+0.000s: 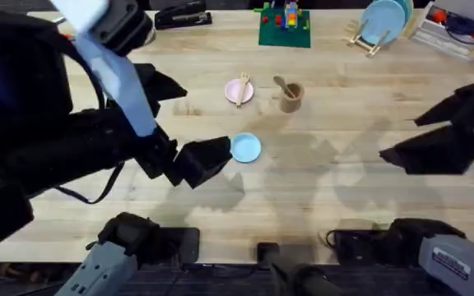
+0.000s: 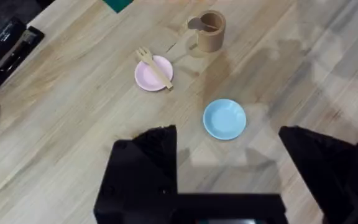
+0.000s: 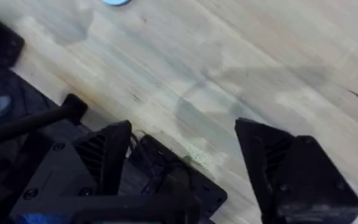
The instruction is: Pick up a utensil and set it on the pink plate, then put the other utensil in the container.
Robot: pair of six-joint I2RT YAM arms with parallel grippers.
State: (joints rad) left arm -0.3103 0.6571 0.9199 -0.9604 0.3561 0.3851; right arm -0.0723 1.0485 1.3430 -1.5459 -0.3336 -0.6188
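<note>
The pale wooden fork (image 1: 242,89) (image 2: 155,67) lies across the small pink plate (image 1: 236,90) (image 2: 148,76) at the table's middle back. Just right of it stands the tan cylindrical container (image 1: 291,97) (image 2: 211,32) with the wooden spoon (image 1: 281,84) (image 2: 202,25) sticking out of it. My left gripper (image 1: 208,160) (image 2: 229,171) hangs open and empty above the table, left of a light blue plate. At the right side my right gripper (image 1: 414,140) (image 3: 182,155) is open and empty too, raised over bare wood.
A light blue plate (image 1: 246,148) (image 2: 224,119) lies in front of the pink one. Along the back edge are a black stapler (image 1: 183,15) (image 2: 8,53), a green brick baseplate (image 1: 285,26), a dish rack with blue plates (image 1: 381,23) and a clear box (image 1: 455,31).
</note>
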